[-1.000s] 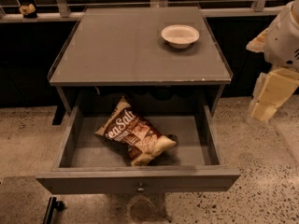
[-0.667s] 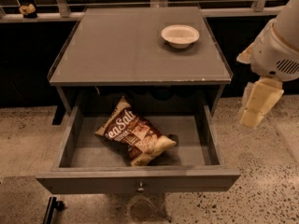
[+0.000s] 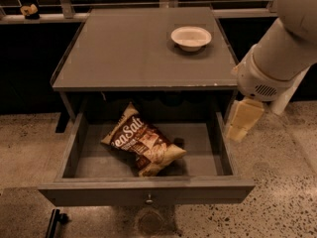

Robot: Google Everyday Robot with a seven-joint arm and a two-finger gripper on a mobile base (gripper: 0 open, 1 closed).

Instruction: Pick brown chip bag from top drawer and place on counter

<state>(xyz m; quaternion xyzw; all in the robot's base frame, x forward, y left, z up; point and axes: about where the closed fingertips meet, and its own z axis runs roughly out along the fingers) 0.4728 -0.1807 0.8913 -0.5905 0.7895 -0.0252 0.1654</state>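
The brown chip bag (image 3: 143, 147) lies flat in the open top drawer (image 3: 99, 195), left of its middle, with white "Sea Salt" lettering facing up. The drawer is pulled out under the grey counter (image 3: 129, 48). My gripper (image 3: 241, 122) hangs from the white arm (image 3: 277, 58) over the drawer's right side wall. It is above and to the right of the bag and does not touch it.
A white bowl (image 3: 190, 37) stands on the counter at the back right. The drawer front has a small round knob (image 3: 148, 200). A speckled floor (image 3: 277, 202) surrounds the cabinet. A rail and ledge run along the back.
The arm and gripper have moved left, from beside the cabinet to over the drawer's right wall. The bag, the drawer and the bowl have not moved.
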